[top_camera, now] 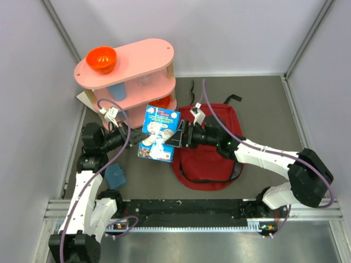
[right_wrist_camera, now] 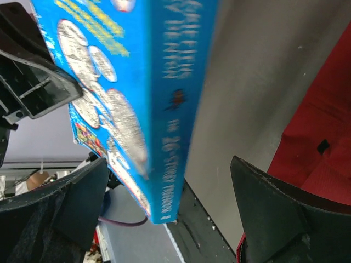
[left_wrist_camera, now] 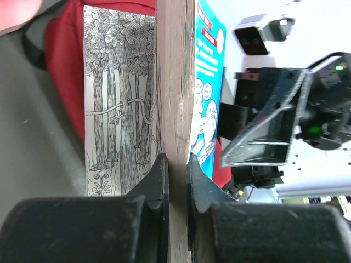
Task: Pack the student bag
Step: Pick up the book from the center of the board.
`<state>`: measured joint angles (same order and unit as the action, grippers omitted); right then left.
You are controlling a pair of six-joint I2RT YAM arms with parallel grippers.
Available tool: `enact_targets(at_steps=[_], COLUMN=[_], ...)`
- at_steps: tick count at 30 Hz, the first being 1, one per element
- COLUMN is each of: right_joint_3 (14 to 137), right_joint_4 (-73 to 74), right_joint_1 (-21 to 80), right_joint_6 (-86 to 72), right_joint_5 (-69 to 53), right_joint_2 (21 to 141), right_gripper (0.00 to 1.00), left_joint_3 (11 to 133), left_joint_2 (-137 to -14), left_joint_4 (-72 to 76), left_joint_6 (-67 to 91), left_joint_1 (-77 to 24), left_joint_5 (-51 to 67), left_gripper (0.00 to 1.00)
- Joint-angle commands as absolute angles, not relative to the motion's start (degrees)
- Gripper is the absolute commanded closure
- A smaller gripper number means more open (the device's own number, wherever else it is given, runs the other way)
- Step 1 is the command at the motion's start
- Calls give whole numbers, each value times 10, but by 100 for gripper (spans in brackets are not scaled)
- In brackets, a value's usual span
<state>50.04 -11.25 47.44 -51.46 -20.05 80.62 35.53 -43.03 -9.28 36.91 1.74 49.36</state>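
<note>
- You see the student bag (top_camera: pixel 211 159) lying flat on the table at about 4 o'clock from the centre of the top view. Its red fabric faces up, and what it contains cannot be told from above.
- The blue book (top_camera: pixel 159 133) hangs in the air just outside the bag, at its 9 o'clock edge.
- Your left gripper (left_wrist_camera: pixel 176 170) is pinched tight on the book's edge, one finger against each cover.
- Your right gripper (right_wrist_camera: pixel 169 164) stands wide. Its fingers straddle the book's spine, and the finger on the bag's side is well clear of it.
- The pink shelf (top_camera: pixel 148 57) stands at 11 o'clock. An orange bowl (top_camera: pixel 101 59) sits on its top tier and a pale blue cup (top_camera: pixel 116 90) on the tier below.
</note>
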Motion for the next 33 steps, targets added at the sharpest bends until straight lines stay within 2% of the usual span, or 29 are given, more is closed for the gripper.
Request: enact_targets(at_steps=[1, 6, 8, 12, 16, 17, 19, 20, 21, 22, 26, 33], right_joint_3=[445, 424, 410, 400, 387, 385, 378, 377, 380, 381, 388, 386], right_joint_4=[-261, -351, -390, -406, -406, -404, -397, -376, -367, -357, -334, -375], right_joint_1=[475, 475, 475, 475, 475, 475, 475, 475, 475, 475, 475, 475], right_joint_6=[-555, -587, -593, -595, -594, -591, -585, -572, -563, -545, -512, -524], right_joint_5=[-219, -239, -237, -231, -222, -219, -206, -203, -200, -199, -237, -337], right_joint_2=[783, 798, 800, 796, 792, 789, 773, 766, 750, 742, 708, 681], right_gripper=[8, 8, 11, 26, 57, 75, 90, 100, 100, 100, 100, 100], left_joint_3=[346, 328, 319, 305, 304, 305, 315, 322, 338, 344, 352, 329], left_joint_2=[-439, -463, -467, -467, -469, -469, -468, -467, -465, -458, -450, -496], left_joint_4=[56, 97, 104, 130, 136, 125, 90, 47, 14, 3, -4, 163], left_joint_6=[408, 423, 425, 437, 436, 432, 400, 386, 374, 350, 354, 444], left_joint_1=[4, -23, -37, -51, -54, -55, -55, -55, -55, -55, -54, -58], left_joint_5=[580, 600, 593, 580, 584, 581, 564, 556, 541, 516, 510, 565], left_gripper=[100, 100, 100, 100, 100, 100, 86, 69, 15, 1, 2, 1])
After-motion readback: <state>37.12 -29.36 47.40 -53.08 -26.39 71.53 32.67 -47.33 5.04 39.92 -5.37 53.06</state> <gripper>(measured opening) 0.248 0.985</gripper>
